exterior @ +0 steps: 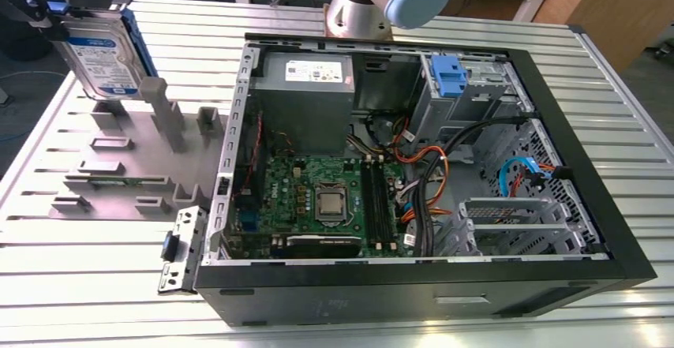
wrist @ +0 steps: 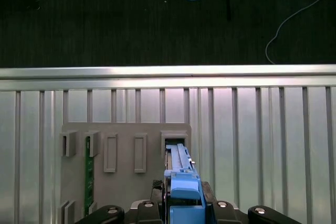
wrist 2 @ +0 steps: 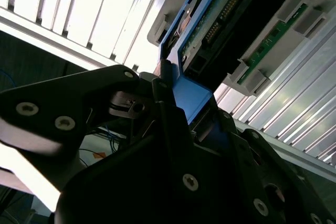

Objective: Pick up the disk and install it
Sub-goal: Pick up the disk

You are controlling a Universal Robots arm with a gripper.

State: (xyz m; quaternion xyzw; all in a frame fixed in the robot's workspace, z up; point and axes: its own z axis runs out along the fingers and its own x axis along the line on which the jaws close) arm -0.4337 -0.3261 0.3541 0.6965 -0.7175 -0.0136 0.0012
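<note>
The disk [exterior: 103,54], silver-grey with a white-and-blue label and blue carrier rails, stands on edge at the exterior view's far left, over the grey fixture plate [exterior: 126,178]. My gripper [exterior: 50,9] is shut on its upper end. In the first wrist view the blue rail [wrist: 182,182] runs between my gripper [wrist: 184,211] and a slot of the fixture [wrist: 174,141]; I cannot tell whether the disk's lower end still sits in that slot. The second wrist view shows the blue carrier [wrist 2: 191,95] clamped between the black fingers [wrist 2: 173,129], with the disk's circuit board [wrist 2: 231,3] beyond.
An open computer case [exterior: 421,285] lies at the exterior view's right, with a blue drive-cage bracket [exterior: 447,76], a grey power supply [exterior: 305,72], a motherboard [exterior: 327,198] and cables. A green memory stick [wrist: 89,174] stands in the fixture. The arm's base [exterior: 384,1] rises behind the case.
</note>
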